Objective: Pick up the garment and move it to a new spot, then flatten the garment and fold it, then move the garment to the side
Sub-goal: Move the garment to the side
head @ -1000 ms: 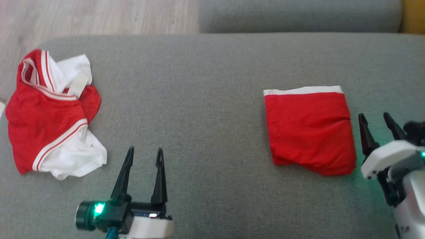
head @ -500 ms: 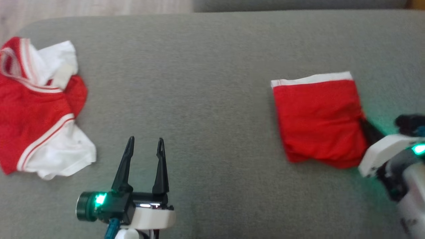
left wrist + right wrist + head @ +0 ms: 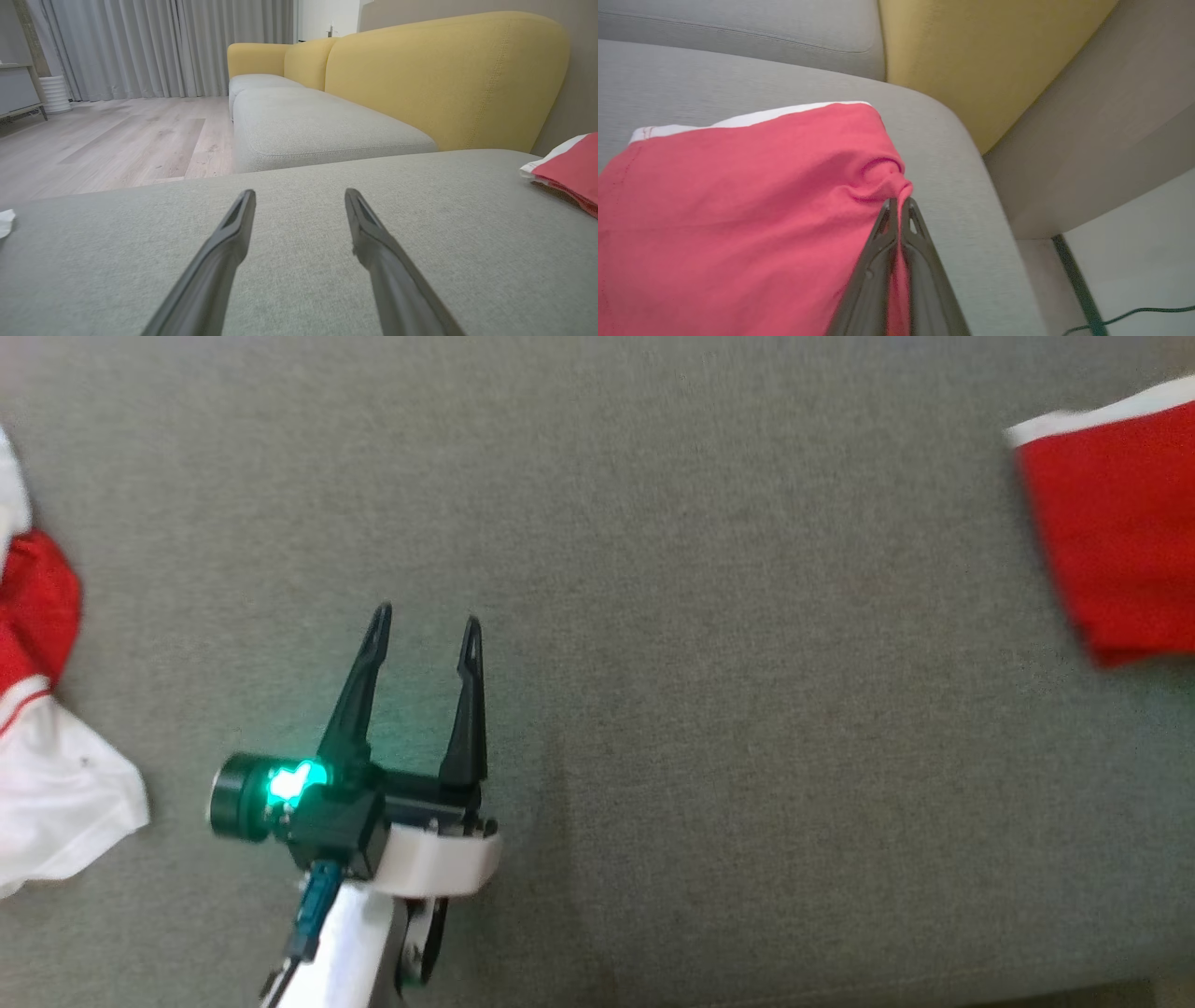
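The folded red garment (image 3: 1111,541) with a white band lies on the grey cushion (image 3: 709,644) at the far right edge of the head view. In the right wrist view my right gripper (image 3: 899,201) is shut on the right edge of this garment (image 3: 738,205), bunching the cloth at the fingertips. The garment (image 3: 567,170) also shows at the right of the left wrist view. My left gripper (image 3: 425,621) stands open over bare cushion, well left of the garment, with nothing between its fingers (image 3: 238,219).
A crumpled red and white garment (image 3: 37,747) lies at the left edge of the cushion. A yellow sofa back (image 3: 444,70) and grey seat (image 3: 317,126) stand beyond. The cushion's right corner (image 3: 971,186) drops to a floor with a cable (image 3: 1125,315).
The head camera has swung, shifting the whole picture. My right gripper, open beside the folded garment a second ago, has closed on its right edge. The left gripper stays open.
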Available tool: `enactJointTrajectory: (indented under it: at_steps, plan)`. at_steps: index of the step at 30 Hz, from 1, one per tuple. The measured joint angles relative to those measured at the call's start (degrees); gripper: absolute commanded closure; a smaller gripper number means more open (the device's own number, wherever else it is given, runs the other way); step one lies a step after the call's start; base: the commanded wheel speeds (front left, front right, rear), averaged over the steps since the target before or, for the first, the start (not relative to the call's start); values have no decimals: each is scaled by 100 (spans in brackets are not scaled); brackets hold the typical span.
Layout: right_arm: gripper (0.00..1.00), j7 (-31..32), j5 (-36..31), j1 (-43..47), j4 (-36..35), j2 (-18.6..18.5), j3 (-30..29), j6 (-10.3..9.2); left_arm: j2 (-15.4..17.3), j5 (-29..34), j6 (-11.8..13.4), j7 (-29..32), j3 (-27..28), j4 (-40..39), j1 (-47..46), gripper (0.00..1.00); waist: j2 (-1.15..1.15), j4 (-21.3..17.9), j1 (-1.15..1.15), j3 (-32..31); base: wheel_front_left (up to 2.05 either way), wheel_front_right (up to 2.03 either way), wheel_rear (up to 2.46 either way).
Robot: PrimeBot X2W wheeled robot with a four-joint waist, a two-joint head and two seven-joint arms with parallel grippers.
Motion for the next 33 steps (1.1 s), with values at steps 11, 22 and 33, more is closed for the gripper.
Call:
enactJointTrajectory:
  at_steps: [11,22,33]
  plan:
    - [0,-242,-949,-181,79,-114,-1241,0,-2,-32,-46,0,-27,157,-376,0,0,-55,0,349,0,0,0]
    - [0,-588,-1505,724,-420,1800,-1085,0,-5,-333,113,0,-40,327,266,0,0,226,-2,-672,0,0,0]
    - [0,-1591,-890,2188,-757,2929,66,0,0,-564,102,0,193,487,1379,0,0,663,-3,-2045,0,0,0]
